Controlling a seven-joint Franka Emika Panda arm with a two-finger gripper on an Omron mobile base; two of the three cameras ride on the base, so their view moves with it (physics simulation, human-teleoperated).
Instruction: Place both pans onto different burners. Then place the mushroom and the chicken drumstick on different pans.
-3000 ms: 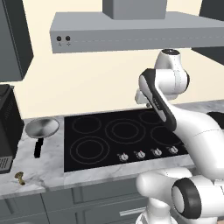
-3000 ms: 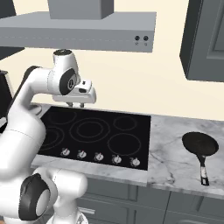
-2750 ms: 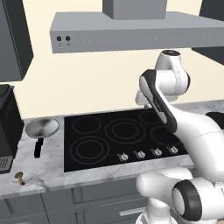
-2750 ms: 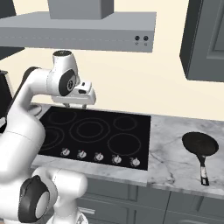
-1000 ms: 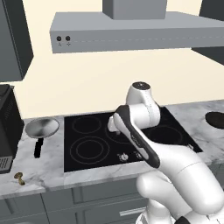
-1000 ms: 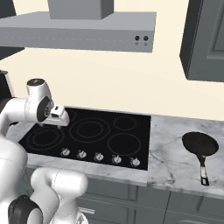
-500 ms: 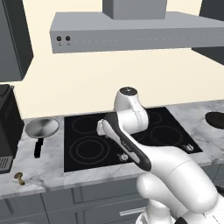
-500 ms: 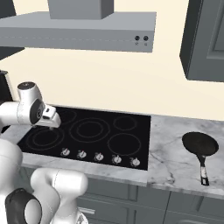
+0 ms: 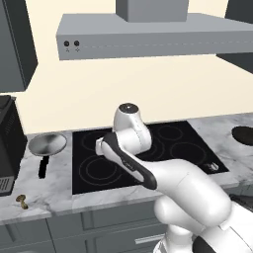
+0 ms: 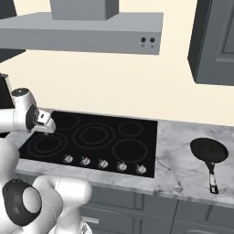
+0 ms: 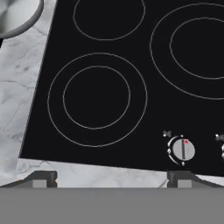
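The silver pan [image 9: 47, 144] rests on the marble counter [image 9: 59, 190] just beside the left edge of the black cooktop [image 9: 163, 143], well to the left of our claw [image 11: 111, 177]. In the hand view, its rim [image 11: 17, 15] shows at the upper left corner, beyond the claw tips. We see the claw spread wide, its two dark tips set far apart, pinching nothing. Directly ahead of it lies the front left burner [image 11: 97, 99], with a smaller burner [image 11: 108, 17] farther on and a large burner [image 11: 197, 48] ahead to the right. A round silver knob [image 11: 182, 149] sits just ahead of the right tip.

In the right base view, the claw [image 10: 45, 130] hangs over the left part of the cooktop. The dark pan [image 10: 209, 151] lies on the counter well to the right of the claw, past the cooktop's right edge. The mushroom [image 9: 21, 200] lies on the counter near its front edge, left of the claw and in front of the silver pan.
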